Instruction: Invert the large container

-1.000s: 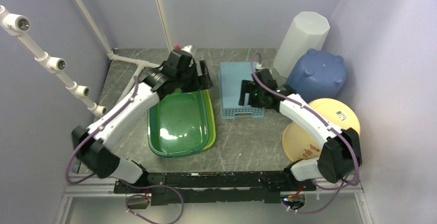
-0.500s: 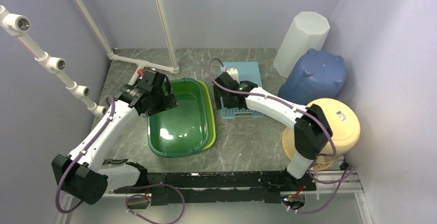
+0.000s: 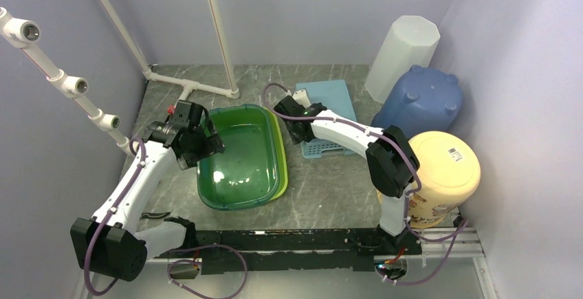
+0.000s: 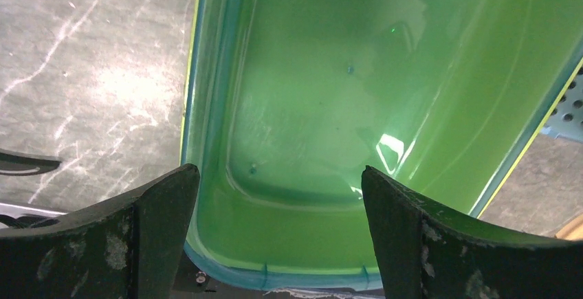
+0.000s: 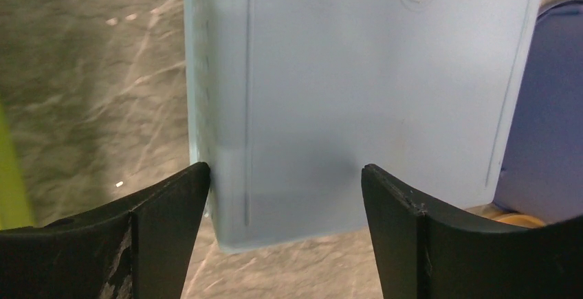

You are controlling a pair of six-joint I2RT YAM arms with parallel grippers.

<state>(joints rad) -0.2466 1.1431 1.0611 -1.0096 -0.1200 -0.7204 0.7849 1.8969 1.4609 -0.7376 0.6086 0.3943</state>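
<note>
1. Right now the large green tub (image 3: 240, 161) sits upright mid-counter (image 3: 323, 196), w/ a lime tub (image 3: 281, 151) nested under it. Risk: both lift together, or the lower one drops out mid-flip.
2. Blue basket (image 3: 333, 100) lies just beside the tubs' right rim. A flip that way could knock it, since there's little room.
3. Left claw (image 3: 204, 149) hangs wide open at the green tub's left rim, gripping nothing. A shallow bite on that slick wall may slip.
4. Right claw (image 3: 297, 130) is open too & empty, above the basket's edge, not at the tub. A one-sided lift could twist the tub.
5. Hard to tell: how high the left claw is above the rim. The tub's far end is cut off in the left wrist view, and its underside is hidden.
</note>
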